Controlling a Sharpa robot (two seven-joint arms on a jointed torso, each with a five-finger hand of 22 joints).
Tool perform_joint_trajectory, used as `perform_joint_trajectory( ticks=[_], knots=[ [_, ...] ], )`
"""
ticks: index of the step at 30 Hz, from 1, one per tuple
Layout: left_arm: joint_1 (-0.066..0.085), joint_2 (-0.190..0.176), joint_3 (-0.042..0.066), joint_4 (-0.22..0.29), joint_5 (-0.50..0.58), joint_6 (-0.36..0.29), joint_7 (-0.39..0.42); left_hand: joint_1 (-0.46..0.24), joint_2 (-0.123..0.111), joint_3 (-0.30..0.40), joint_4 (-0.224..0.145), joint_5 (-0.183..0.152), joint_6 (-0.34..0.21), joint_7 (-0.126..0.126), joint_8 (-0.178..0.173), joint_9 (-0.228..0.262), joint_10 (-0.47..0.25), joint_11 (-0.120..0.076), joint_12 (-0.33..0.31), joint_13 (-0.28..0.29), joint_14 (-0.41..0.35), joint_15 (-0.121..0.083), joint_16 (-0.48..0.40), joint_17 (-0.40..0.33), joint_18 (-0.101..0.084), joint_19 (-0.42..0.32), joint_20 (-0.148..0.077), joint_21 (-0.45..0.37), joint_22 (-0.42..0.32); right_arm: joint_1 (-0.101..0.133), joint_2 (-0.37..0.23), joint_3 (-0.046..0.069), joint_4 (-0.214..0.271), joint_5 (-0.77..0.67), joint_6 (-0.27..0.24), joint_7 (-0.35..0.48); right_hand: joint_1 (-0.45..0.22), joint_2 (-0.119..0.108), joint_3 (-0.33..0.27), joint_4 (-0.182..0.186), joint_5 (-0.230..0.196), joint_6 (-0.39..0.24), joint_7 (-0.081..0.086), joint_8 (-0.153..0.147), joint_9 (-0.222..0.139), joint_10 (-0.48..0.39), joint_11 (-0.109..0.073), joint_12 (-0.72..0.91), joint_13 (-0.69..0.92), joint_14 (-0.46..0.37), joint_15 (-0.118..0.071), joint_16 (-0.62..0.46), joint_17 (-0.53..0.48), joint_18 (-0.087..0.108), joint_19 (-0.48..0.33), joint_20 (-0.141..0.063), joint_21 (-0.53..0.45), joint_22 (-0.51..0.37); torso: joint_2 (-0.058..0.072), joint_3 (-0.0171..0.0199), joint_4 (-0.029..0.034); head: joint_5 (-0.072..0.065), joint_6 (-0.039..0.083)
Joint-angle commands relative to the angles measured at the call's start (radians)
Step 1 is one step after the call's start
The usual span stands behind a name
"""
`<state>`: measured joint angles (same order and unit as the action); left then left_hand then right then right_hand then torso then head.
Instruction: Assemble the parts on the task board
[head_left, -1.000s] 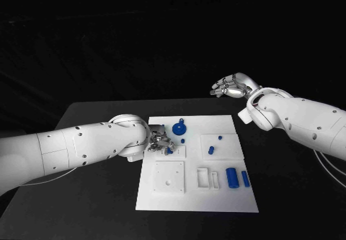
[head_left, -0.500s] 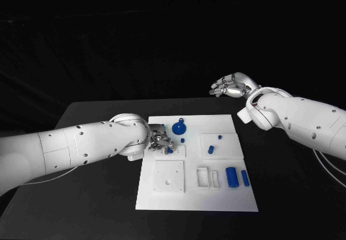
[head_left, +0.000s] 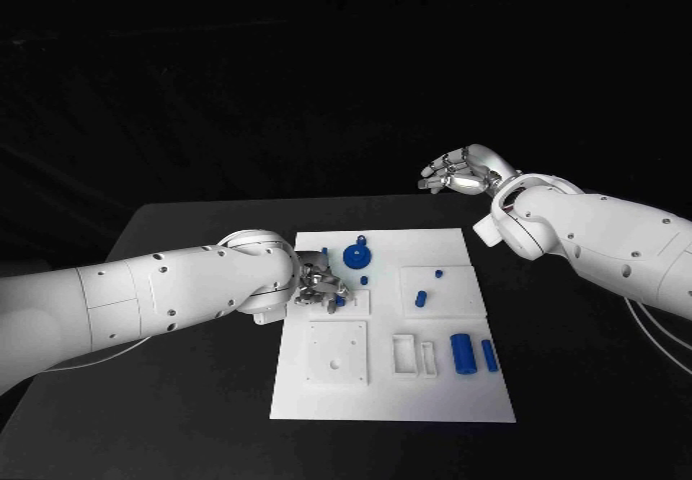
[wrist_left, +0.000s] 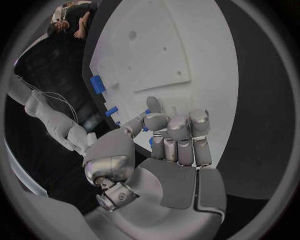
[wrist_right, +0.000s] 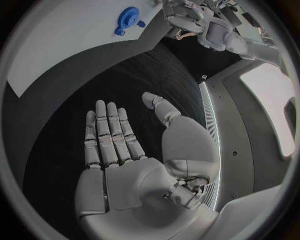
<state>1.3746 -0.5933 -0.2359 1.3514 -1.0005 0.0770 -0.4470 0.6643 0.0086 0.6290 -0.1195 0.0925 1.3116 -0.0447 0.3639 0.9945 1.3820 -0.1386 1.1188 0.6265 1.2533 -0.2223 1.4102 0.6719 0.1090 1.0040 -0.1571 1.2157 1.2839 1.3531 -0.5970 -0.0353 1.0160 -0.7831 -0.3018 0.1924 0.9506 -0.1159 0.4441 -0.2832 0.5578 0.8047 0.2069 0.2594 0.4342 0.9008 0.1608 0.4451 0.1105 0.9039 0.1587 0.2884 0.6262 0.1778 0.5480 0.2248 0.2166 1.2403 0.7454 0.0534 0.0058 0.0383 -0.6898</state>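
On the black counter (head_left: 188, 400) lies the white rectangular task board (head_left: 389, 400), and the left hand (head_left: 320, 287) sits low over its far-left part, fingers curled inward. The left wrist view shows those silver fingers (wrist_left: 178, 135) bunched close around a small blue part (wrist_left: 151, 142) that peeks out between them; whether it is truly pinched I cannot tell. Beside this hand stands a round blue knob-like part (head_left: 358, 258). Near the board's middle is a small blue peg (head_left: 421, 297), and at its right side lie two blue cylinders (head_left: 463, 353), side by side. Well apart from the board, the right hand (head_left: 457, 174) hangs raised beyond the counter's far edge, fingers together and loosely curled, holding nothing.
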Motion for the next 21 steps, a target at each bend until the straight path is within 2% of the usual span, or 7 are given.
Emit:
perform_joint_trajectory(
  ticks=[1, 11, 20, 21],
  knots=[
    [-0.007, 0.0, -0.005, 0.003, 0.0, 0.05, -0.012, 0.001, -0.013, -0.002, 0.004, -0.009, 0.004, 0.001, 0.003, 0.002, 0.003, -0.009, 0.005, 0.001, 0.006, 0.002, 0.004, -0.001, 0.012, -0.007, -0.111, -0.001, -0.001, 0.0, -0.002, 0.0, 0.002, 0.002, 0.008, 0.002, 0.002, 0.003, -0.006, 0.0, 0.004, -0.006, 0.002, 0.007, -0.001, 0.001, 0.004, 0.006, -0.002, -0.008, 0.0, -0.007, -0.002, 0.01, -0.007, 0.0, -0.004, 0.001, -0.001, 0.0001, -0.0001, 0.001, -0.001],
    [-0.007, -0.002, -0.005, 0.002, 0.0, 0.044, -0.013, 0.001, -0.057, -0.009, 0.008, -0.036, 0.003, 0.0, 0.004, 0.001, 0.003, -0.009, 0.005, 0.001, 0.006, 0.001, 0.004, -0.002, 0.014, -0.007, -0.111, -0.001, -0.001, -0.001, -0.003, 0.0, 0.004, 0.002, 0.008, 0.002, 0.001, 0.003, -0.007, 0.0, 0.004, -0.006, 0.003, 0.007, -0.002, 0.0, 0.004, 0.006, -0.003, -0.008, 0.001, -0.008, -0.002, 0.01, -0.008, 0.0, -0.005, 0.002, -0.001, -0.0004, -0.0002, -0.001, 0.0],
    [-0.007, -0.011, -0.005, -0.002, 0.0, 0.006, -0.01, -0.004, -0.068, -0.013, 0.015, -0.039, 0.002, 0.0, 0.004, 0.001, 0.003, -0.009, 0.005, 0.0, 0.005, 0.0, 0.004, -0.002, 0.015, -0.007, -0.111, -0.001, -0.001, -0.003, -0.005, 0.0, 0.005, 0.002, 0.007, 0.003, 0.0, 0.003, -0.007, 0.0, 0.004, -0.007, 0.003, 0.007, -0.002, 0.0, 0.004, 0.006, -0.004, -0.009, 0.001, -0.008, -0.002, 0.01, -0.008, 0.0, -0.005, 0.002, -0.001, -0.0014, -0.0004, -0.004, 0.005],
    [-0.007, -0.012, -0.005, 0.0, 0.0, 0.0, -0.013, -0.023, -0.105, -0.027, 0.022, -0.043, -0.003, 0.002, 0.002, 0.001, 0.001, -0.008, 0.002, -0.001, 0.002, 0.0, 0.002, -0.003, 0.014, -0.009, -0.11, -0.002, -0.002, -0.003, -0.006, 0.0, 0.005, 0.002, 0.006, 0.003, -0.001, 0.003, -0.008, 0.0, 0.004, -0.007, 0.003, 0.006, -0.003, 0.0, 0.004, 0.006, -0.004, -0.009, 0.001, -0.008, -0.002, 0.01, -0.009, 0.001, -0.006, 0.002, -0.001, -0.002, -0.0009, -0.005, 0.007]
  ],
)
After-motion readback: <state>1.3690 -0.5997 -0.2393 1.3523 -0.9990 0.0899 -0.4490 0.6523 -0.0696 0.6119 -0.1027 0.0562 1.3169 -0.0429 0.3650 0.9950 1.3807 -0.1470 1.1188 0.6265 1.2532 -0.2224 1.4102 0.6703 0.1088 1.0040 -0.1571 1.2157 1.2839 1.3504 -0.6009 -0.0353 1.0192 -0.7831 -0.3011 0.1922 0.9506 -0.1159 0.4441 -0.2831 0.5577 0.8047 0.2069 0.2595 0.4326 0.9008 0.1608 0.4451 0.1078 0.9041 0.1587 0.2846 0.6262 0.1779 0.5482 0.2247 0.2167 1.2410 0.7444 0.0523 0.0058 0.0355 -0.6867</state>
